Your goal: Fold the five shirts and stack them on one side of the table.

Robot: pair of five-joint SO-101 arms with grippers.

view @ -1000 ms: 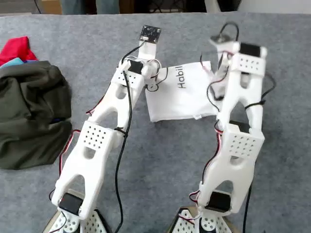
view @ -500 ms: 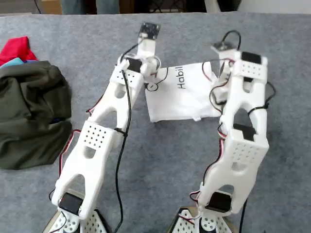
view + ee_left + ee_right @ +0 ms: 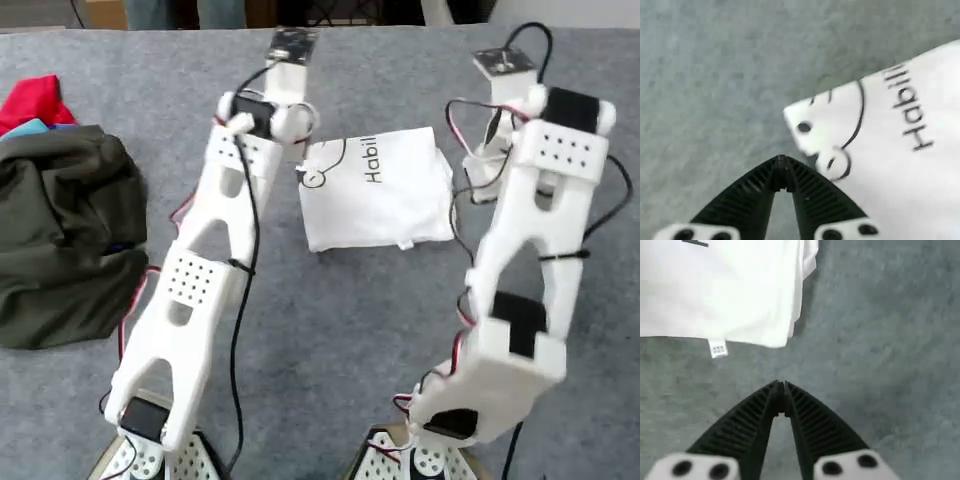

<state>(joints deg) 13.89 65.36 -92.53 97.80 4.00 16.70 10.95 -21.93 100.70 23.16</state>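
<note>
High view: on the left of the grey surface (image 3: 330,330) lies a crumpled dark green garment (image 3: 60,235), with a red cloth (image 3: 30,100) and a sliver of blue fabric (image 3: 28,127) poking out at its far side, right beside the left arm. The left arm stretches from the near edge towards the far side, and its wrist overlaps the left far corner of the white shirt (image 3: 380,195). The right arm rises just right of the shirt.

The left pincer (image 3: 781,165) is closed with its tips meeting on nothing, just beside the shirt's left far corner. The right pincer (image 3: 780,390) is likewise closed and empty, over bare surface close to the shirt's near right corner.

The white shirt sits in the middle of the surface, towards the far side, between the two arms. It is folded into a flat, roughly rectangular packet with dark line art and lettering near its left side, and a small label (image 3: 717,350) at its near edge. It is slightly wider than deep, with the long axis running left to right; the lettering runs near to far.
</note>
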